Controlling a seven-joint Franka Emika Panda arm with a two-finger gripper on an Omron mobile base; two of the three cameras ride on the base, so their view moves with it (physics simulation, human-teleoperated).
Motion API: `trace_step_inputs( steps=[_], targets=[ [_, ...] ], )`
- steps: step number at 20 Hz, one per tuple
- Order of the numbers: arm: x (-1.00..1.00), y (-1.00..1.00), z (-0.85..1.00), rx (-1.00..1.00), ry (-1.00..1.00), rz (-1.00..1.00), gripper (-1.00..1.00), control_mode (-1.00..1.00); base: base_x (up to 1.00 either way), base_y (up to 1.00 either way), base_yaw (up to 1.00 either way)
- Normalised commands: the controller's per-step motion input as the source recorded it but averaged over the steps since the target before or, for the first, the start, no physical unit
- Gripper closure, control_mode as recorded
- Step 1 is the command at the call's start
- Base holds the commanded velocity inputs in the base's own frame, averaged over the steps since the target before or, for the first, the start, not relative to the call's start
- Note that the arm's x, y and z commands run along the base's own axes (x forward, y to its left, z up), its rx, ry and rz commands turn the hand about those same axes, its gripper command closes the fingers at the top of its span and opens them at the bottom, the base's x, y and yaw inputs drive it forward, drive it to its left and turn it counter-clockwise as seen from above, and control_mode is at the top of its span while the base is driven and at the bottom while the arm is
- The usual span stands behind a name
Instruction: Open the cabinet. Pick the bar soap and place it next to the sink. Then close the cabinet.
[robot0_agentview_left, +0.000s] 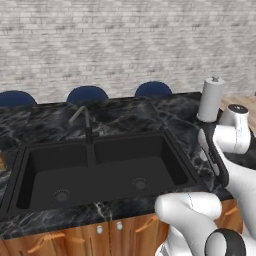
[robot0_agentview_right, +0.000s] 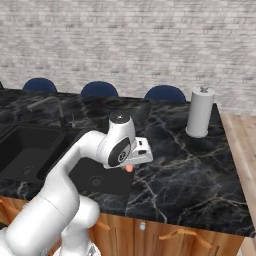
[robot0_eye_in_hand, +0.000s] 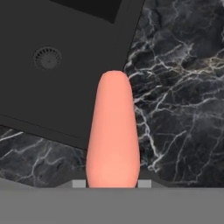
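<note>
**Spotter:** Walk me across it, left to right. What's under the hand?

**Me:** On my left is the sink (robot0_eye_in_hand: 57, 87), the black basin with its round drain (robot0_eye_in_hand: 47, 57) in the hand view. Its right rim runs diagonally up the picture. To the right of that rim is the veined marble counter (robot0_eye_in_hand: 183, 100). That's where I want to end up.

**Spotter:** And the soap?

**Me:** I've got it. The gripper (robot0_agentview_right: 131, 166) is pinching the bar soap (robot0_eye_in_hand: 113, 135), which sticks out past the tips with its long axis pointing straight away from the hand. In the right base view I only see a small pink end of it below the hand.

**Spotter:** So where does it hang relative to the rim?

**Me:** That's the whole question. In the hand view the bar crosses the rim line: its far end sits over the basin edge and its near end over the marble. I judge it's riding right at the sink's right edge, above the counter rather than touching it, though I can't tell the height.

**Spotter:** So which way?

**Me:** Rightward, away from the basin, before I lower. The paper towel roll (robot0_agentview_right: 199, 112) stands well apart at the far right, so it's no obstacle.
</note>
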Motion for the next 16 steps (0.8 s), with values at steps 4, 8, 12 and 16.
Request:
trace_step_inputs(
  steps=[4, 8, 12, 16],
  targets=[
    [0.09, 0.0, 0.0, 0.0, 0.08, 0.04, 1.0, -1.0, 0.0, 0.0, 0.0],
    [0.09, 0.0, -0.02, 0.0, 0.01, 0.02, 1.0, -1.0, 0.0, 0.0, 0.0],
    [0.28, 0.0, -0.15, 0.0, 0.0, 0.0, 1.0, -1.0, 0.0, 0.0, 0.0],
    [0.29, 0.0, -0.16, 0.0, 0.0, 0.0, 1.0, -1.0, 0.0, 0.0, 0.0]
  ],
)
